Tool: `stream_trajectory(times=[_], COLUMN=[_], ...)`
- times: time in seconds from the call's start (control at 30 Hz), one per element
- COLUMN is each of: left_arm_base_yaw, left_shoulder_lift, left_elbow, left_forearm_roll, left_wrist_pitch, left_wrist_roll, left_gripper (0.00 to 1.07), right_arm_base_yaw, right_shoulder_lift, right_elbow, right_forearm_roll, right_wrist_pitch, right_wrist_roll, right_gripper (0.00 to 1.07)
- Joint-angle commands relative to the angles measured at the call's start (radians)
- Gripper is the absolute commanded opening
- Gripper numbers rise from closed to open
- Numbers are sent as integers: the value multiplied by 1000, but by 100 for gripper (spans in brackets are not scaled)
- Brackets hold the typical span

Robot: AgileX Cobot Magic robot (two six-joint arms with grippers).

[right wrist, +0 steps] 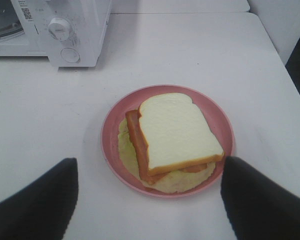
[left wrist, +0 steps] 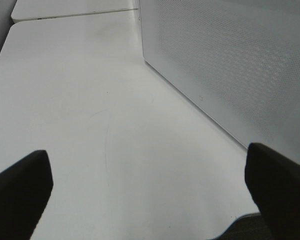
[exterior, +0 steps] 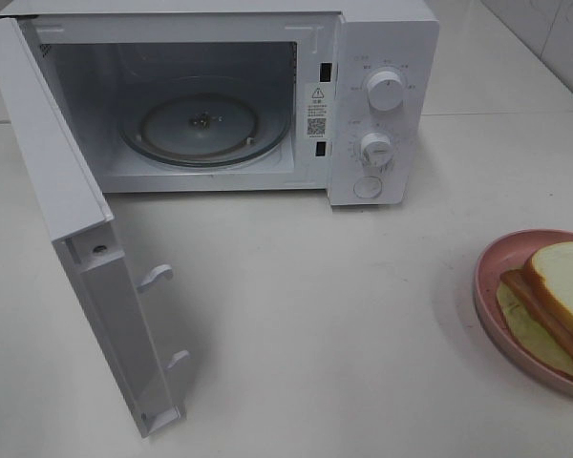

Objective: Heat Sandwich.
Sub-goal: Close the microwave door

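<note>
Pink plate [exterior: 487, 286] & sandwich [exterior: 559, 286] cut by exterior view's right edge; microwave [exterior: 382, 105] dial labels too small to read

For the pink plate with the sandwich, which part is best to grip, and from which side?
Probably the bare rim of the pink plate, on the side nearest the right hand, whose open fingers already flank it. The sandwich covers the middle, so only the raised edge is free. Coming in low should keep it level.
</note>
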Motion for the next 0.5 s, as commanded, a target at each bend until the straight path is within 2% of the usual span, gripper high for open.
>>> stream_trajectory(times=[0.03,0.5], left_arm_base_yaw=[-7,-7], left_shoulder_lift=[-8,-8], left_elbow=[-1,-1], left_forearm_roll=[-6,-6], left_wrist_pitch=[-6,-6], left_wrist_roll=[-3,-3], left_gripper=[100,100], right_arm_base_yaw=[-8,-8], right_shoulder_lift=[-27,-27], right_elbow=[1,1], right_forearm_roll=[4,4], right_wrist_pitch=[-14,-14], right_wrist_roll=[-9,-10], right_gripper=[76,75])
